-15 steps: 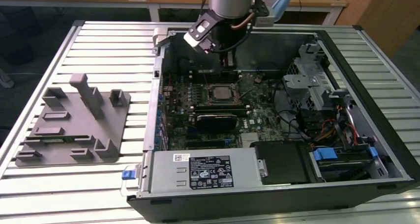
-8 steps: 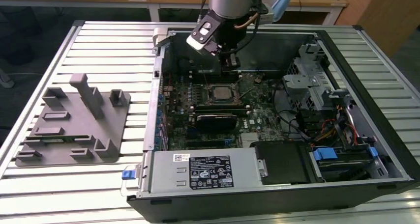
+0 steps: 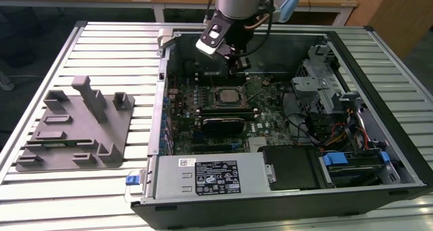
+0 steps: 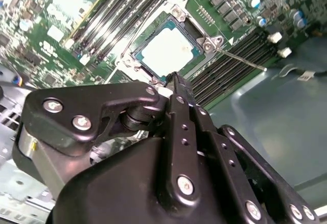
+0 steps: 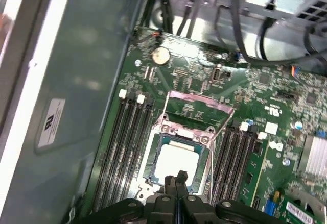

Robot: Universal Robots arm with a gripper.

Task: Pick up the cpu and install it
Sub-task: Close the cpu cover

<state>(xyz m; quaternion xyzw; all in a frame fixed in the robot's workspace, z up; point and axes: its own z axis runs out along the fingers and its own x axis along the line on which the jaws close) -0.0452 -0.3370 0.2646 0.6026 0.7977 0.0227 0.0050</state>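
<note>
First wrist view, cpu in socket, closed end effector just beside

One arm is counted, and on it one gripper with two fingers. One open computer case is counted on the slatted surface, and one grey moulded fixture beside it. Within the case, one motherboard is seen, with one socket and one cpu in it. In the first wrist view the memory slots are grouped in two banks, one on each side of the socket. One coin cell, one silver finned heatsink and one labelled power supply are also counted.
</note>
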